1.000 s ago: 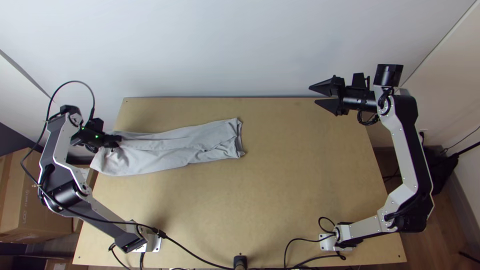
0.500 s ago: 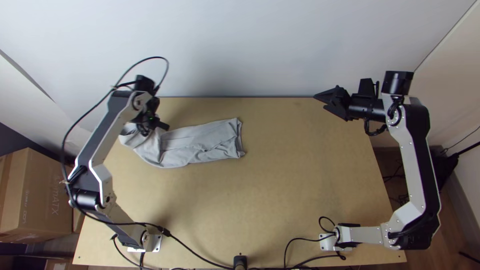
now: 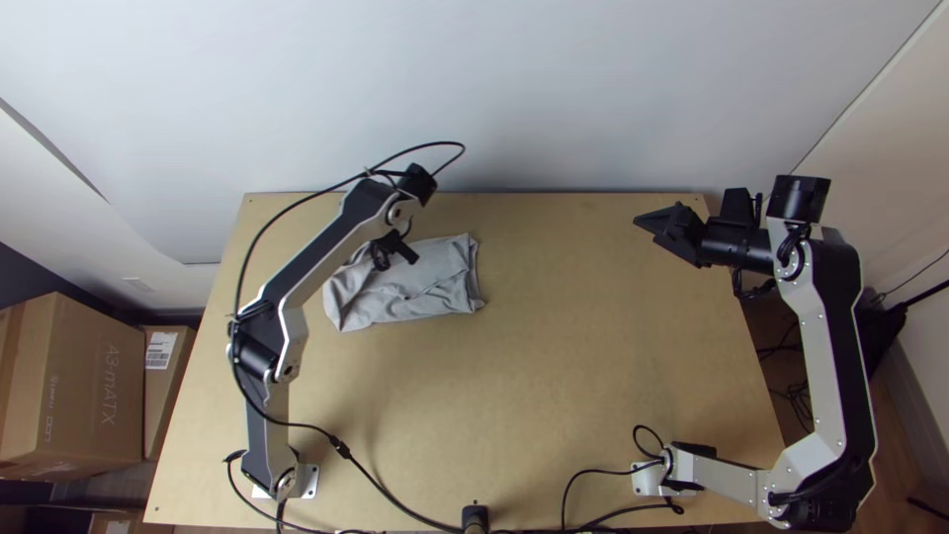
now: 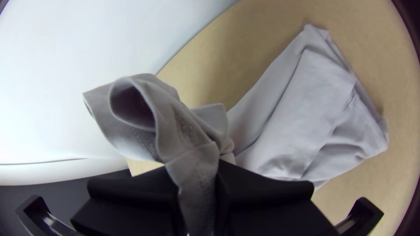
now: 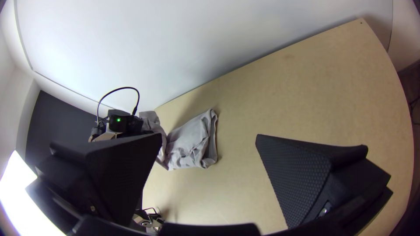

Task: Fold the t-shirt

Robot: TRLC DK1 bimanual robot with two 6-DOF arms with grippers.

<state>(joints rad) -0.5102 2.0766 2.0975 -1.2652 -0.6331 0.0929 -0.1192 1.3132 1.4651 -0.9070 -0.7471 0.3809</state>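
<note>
Black, the left pincer (image 4: 199,175) pinches the t-shirt (image 3: 435,287) by its lifted left end. Below and rightward, the folded remainder rests on the far left part of the tabletop (image 3: 554,396); the coming fold likely needs that end carried right, over it. Spread, the right pincer (image 5: 209,136) hangs well apart, farther right.
</note>
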